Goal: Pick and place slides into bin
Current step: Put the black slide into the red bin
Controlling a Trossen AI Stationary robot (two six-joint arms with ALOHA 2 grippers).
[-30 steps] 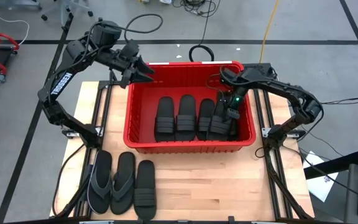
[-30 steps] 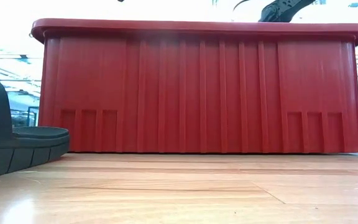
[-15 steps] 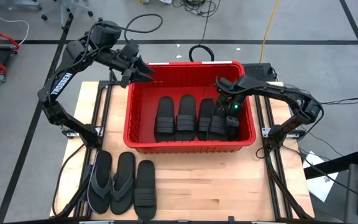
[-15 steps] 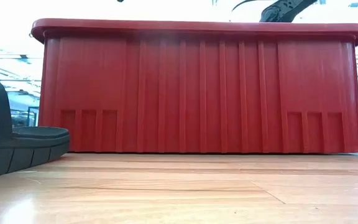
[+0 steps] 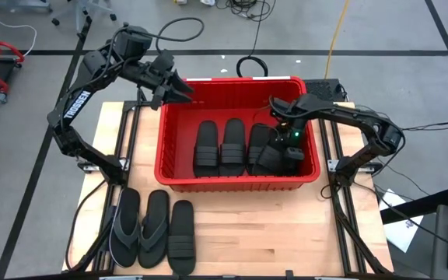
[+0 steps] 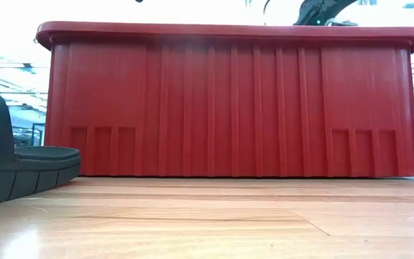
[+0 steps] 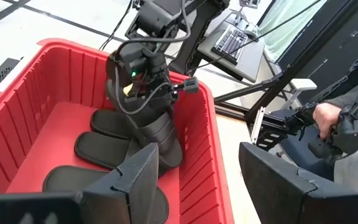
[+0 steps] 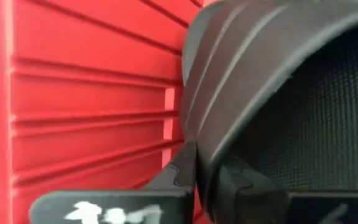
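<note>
The red bin [image 5: 179,180] stands in the middle of the table, and several black slides [image 5: 220,148] lie flat on its floor. My right gripper [image 5: 288,146] reaches down inside the bin by its right wall and is shut on one more ribbed-strap slide [image 5: 274,159], which sits askew there. My left gripper [image 5: 183,92] hangs open over the bin's far left corner, touching nothing. A ribbed-strap slide [image 5: 181,237] and two thin flip-flops [image 5: 138,227] lie flat on the table's near left. My right gripper pinches the edge of the slide's ribbed strap [image 8: 199,149] between its two fingers [image 8: 176,177]. It comes from above, slanting down into the bin. The slide [image 7: 157,134] hangs tilted below it, its lower end down among the slides on the bin floor.
The bin's tall right wall [image 8: 92,93] is right beside the held slide. In the low view the bin's near wall [image 6: 228,108] fills the picture, with a slide [image 6: 20,169] at its left. A person's hand [image 7: 325,115] shows beyond the table.
My right gripper has shifted a little toward the table's near edge inside the bin and has rolled. The slide under it, which lay straight beside the others, now sits tipped and askew against the bin's right side.
</note>
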